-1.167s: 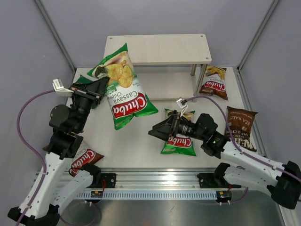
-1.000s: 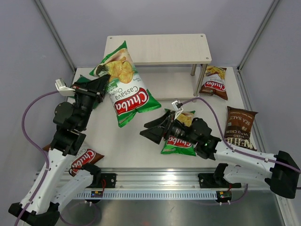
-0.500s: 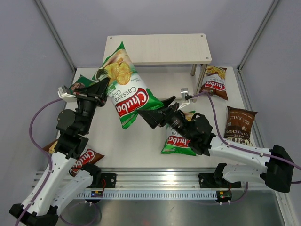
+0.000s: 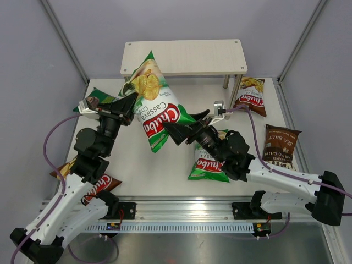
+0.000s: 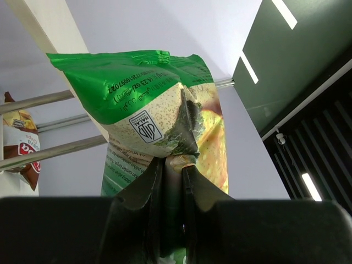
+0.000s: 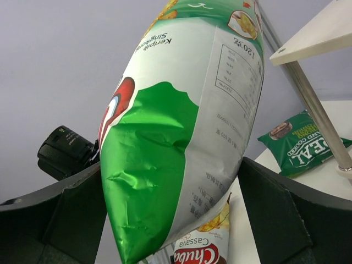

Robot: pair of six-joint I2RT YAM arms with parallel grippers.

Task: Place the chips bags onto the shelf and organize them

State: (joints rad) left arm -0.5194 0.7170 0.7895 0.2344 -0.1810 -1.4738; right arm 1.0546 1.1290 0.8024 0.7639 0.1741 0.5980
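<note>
Top external: left gripper (image 4: 130, 104) still pinches the green Chuba bag (image 4: 158, 110); right gripper (image 4: 179, 126), spread wide, now flanks it.

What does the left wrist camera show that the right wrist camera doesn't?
Only left wrist: the left tool pinching the raised bright green bag, and a brown-red bag past the shelf legs. Only right wrist: the right tool open either side of that bag, the dark green REAL bag, a second Chuba bag below. Both: the raised bag and the shelf.
</note>
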